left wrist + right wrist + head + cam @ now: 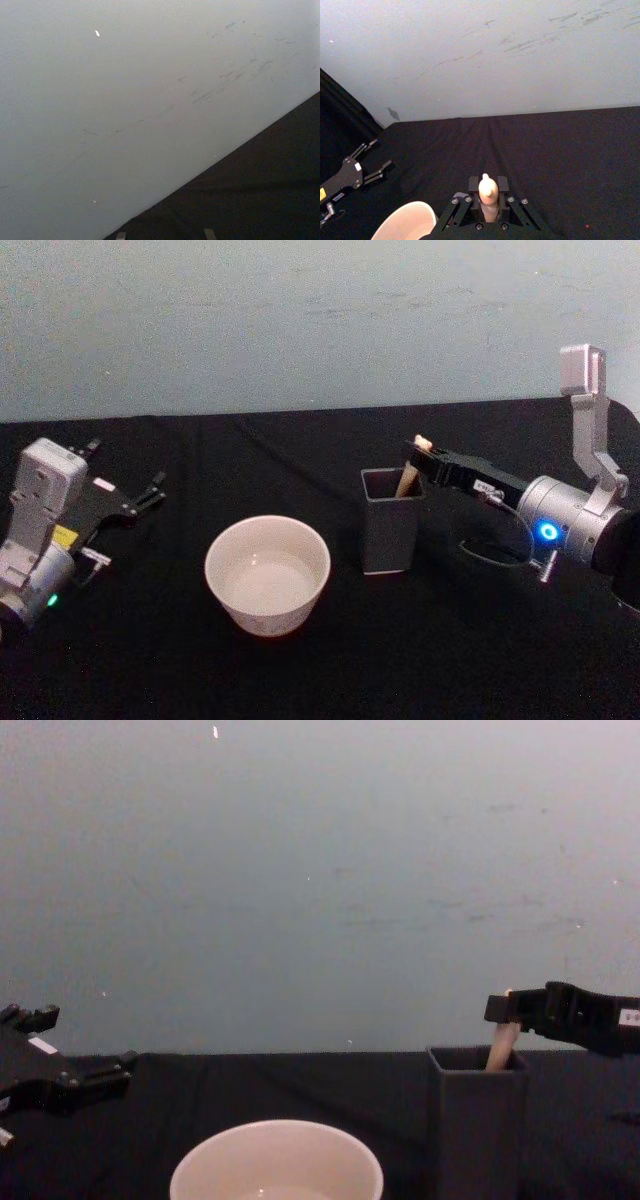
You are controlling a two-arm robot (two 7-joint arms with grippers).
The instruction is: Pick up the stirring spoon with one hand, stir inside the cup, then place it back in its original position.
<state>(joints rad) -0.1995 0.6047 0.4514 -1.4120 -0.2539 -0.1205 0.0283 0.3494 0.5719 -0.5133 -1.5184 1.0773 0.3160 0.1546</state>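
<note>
The stirring spoon (pixel 409 478) stands in the dark grey square holder (pixel 391 521), which is its original position; only its pale beige handle shows above the mouth. My right gripper (pixel 422 449) reaches in from the right and is shut on the top of that handle. In the right wrist view the spoon handle (pixel 488 196) sits upright between the fingers. From the chest, the handle (pixel 499 1047) leans out of the holder (pixel 477 1122) up to the right gripper (pixel 508 1007). The cream-white cup (pixel 267 575) stands left of the holder. My left gripper (pixel 148 496) rests open at the far left.
A black cloth (pixel 330 670) covers the table, and a pale wall (pixel 300 320) runs along its far edge. The cloth behind the cup is bare. Open cloth lies between the cup and the left arm.
</note>
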